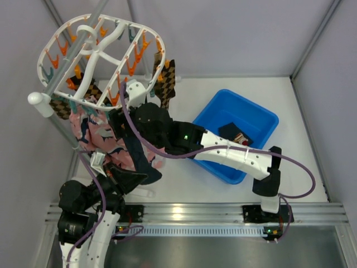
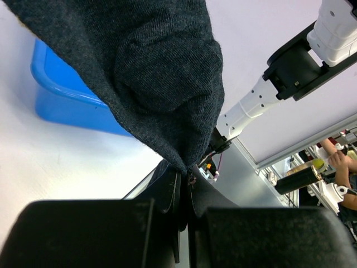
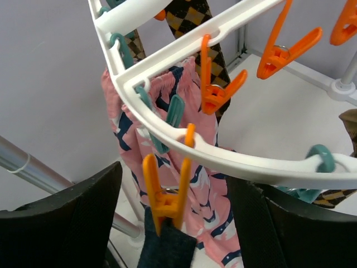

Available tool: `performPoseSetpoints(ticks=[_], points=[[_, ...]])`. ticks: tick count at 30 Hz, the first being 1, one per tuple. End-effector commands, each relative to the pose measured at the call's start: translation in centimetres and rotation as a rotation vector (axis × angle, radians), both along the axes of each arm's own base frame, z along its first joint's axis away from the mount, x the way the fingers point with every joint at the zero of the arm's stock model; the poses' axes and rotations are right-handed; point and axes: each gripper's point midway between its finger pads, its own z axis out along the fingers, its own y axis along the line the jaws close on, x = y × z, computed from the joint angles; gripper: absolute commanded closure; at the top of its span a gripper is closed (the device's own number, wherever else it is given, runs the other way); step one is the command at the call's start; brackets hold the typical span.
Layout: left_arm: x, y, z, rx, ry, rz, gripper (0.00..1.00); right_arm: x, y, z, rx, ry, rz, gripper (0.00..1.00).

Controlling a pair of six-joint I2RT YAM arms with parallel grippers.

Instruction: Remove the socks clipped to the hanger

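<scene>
The white oval hanger [image 1: 93,53] hangs at the top left with orange and teal clips. From it hang a pink garment [image 1: 95,134], checkered socks [image 1: 166,78] and a navy sock [image 1: 136,153]. My right gripper [image 3: 173,223] is open, its fingers [image 3: 67,212] on either side of an orange clip [image 3: 166,195] that pinches the navy sock's top [image 3: 167,248] under the hanger's rim [image 3: 240,159]. It also shows in the top view [image 1: 124,114]. My left gripper [image 2: 187,173] is shut on the lower tip of the navy sock [image 2: 156,72], below the hanger [image 1: 136,176].
A blue bin [image 1: 262,120] stands on the white table to the right, with a dark sock [image 1: 237,134] in it; it also shows in the left wrist view [image 2: 61,95]. A grey pole [image 1: 61,131] with a white cap runs beside the hanger. Grey walls close in the left and back.
</scene>
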Motion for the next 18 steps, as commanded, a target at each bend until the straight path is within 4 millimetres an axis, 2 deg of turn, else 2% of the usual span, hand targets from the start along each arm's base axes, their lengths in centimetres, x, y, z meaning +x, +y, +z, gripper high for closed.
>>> performPoseSetpoints(ticks=[1, 3, 5, 7, 8, 10, 11, 12, 13, 14, 18], points=[[0.1, 0.0, 0.5, -0.006, -0.027, -0.001, 1.00, -1.1, 0.3, 2.9, 0.050, -0.059, -0.035, 0.30], [0.1, -0.1, 0.5, -0.006, -0.023, -0.003, 1.00, -1.0, 0.1, 2.9, 0.046, -0.066, -0.053, 0.32], [0.0, -0.1, 0.5, -0.007, -0.028, -0.006, 1.00, -0.7, -0.3, 3.1, 0.048, -0.071, -0.076, 0.39], [0.0, -0.1, 0.3, -0.007, -0.022, -0.006, 1.00, -0.6, -0.8, 3.6, 0.060, -0.079, -0.090, 0.39], [0.0, -0.1, 0.3, -0.007, -0.023, -0.006, 1.00, -0.7, -0.8, 3.2, 0.052, -0.080, -0.090, 0.40], [0.2, -0.1, 0.0, -0.007, -0.015, -0.006, 1.00, -0.7, -1.3, 4.1, 0.085, -0.085, -0.093, 0.43], [0.2, -0.1, -0.1, -0.009, -0.012, -0.003, 1.00, -0.7, -1.3, 3.9, 0.084, -0.085, -0.093, 0.48], [0.2, -0.1, -0.1, -0.009, -0.009, -0.005, 1.00, -0.7, -1.3, 3.9, 0.085, -0.085, -0.096, 0.56], [0.2, -0.1, -0.2, -0.009, -0.008, -0.006, 1.00, -0.7, -1.3, 4.1, 0.090, -0.085, -0.097, 0.90], [0.2, -0.1, -0.2, -0.009, -0.006, -0.006, 1.00, -0.5, -1.4, 4.1, 0.086, -0.088, -0.103, 1.00], [0.1, -0.1, -0.2, -0.009, -0.009, -0.008, 1.00, -0.2, -0.9, 3.6, 0.055, -0.077, -0.112, 1.00]])
